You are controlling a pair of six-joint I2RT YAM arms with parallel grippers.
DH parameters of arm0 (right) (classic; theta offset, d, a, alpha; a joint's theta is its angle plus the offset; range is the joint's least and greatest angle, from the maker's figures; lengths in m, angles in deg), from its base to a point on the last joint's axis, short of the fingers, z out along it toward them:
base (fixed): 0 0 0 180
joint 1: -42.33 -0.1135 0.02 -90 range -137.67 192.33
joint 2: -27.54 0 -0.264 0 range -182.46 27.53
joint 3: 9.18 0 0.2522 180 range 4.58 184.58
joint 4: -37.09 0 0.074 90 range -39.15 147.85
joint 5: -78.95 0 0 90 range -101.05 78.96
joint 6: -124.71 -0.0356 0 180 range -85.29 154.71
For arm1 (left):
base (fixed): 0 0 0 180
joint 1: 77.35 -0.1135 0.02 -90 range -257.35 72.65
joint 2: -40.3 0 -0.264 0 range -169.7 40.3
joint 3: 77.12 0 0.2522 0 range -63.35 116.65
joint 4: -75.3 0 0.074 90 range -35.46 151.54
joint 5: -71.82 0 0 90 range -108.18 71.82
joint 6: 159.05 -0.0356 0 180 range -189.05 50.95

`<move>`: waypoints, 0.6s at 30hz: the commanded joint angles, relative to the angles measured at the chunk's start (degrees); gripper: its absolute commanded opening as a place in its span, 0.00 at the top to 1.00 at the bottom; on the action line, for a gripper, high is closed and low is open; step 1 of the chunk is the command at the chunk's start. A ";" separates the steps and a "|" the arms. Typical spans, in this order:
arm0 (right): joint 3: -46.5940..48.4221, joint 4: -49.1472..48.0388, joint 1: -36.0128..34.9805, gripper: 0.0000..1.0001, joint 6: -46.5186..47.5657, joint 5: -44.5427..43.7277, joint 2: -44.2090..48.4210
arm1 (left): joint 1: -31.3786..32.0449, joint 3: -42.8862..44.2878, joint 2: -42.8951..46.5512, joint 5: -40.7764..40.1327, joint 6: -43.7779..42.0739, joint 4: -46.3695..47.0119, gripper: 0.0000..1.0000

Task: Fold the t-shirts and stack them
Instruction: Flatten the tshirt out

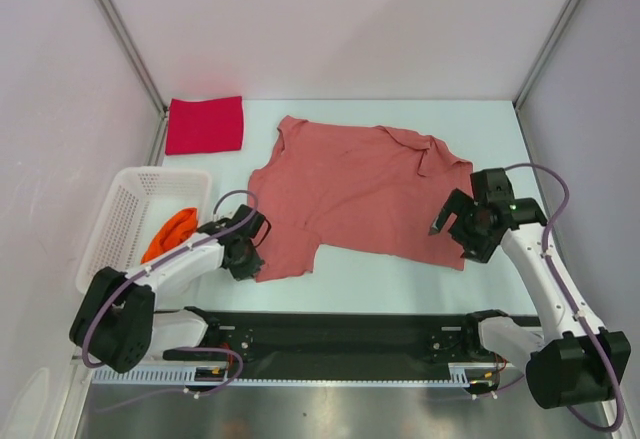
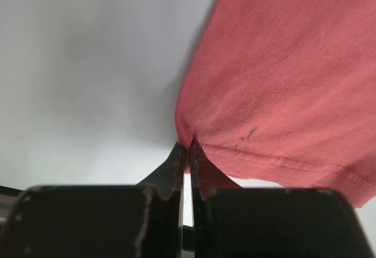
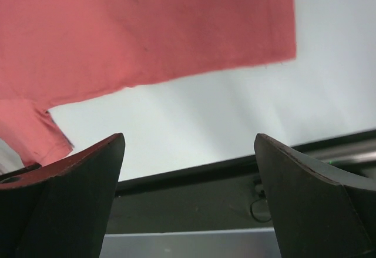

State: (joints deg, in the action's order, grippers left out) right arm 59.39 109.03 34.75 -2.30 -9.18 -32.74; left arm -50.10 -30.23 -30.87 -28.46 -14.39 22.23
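The red shirt [image 1: 204,125] is folded at the far left corner. The pink shirt [image 1: 360,194] lies flat mid-desk, unfolded. Your left gripper [image 2: 188,150] pinches its near left corner; your right gripper [image 3: 189,146] hangs open. The orange shirt [image 1: 170,233] waits in the basket [image 1: 112,224].

The orange t-shirt [image 1: 170,229] in the basket [image 1: 105,229] is partly hidden by the left arm [image 1: 185,259].
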 commanded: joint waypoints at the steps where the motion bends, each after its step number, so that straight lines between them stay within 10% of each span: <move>1: -2.68 2.81 2.12 0.02 -6.48 1.03 1.47 | 0.09 -1.05 -2.91 -0.97 -3.58 3.36 0.98; 13: -12.18 1.34 10.30 0.46 -20.11 -6.26 3.76 | 0.18 15.12 1.74 9.74 -18.52 4.85 1.00; 18: -12.71 -3.67 10.30 0.47 -24.50 -9.77 1.22 | 0.18 18.90 0.69 13.27 -23.01 6.44 1.00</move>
State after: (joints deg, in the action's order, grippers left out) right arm 46.67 110.01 44.83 -21.80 -15.30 -30.51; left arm -50.10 -13.99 -30.52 -19.17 -32.21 26.73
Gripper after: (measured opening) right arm 0.528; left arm 0.012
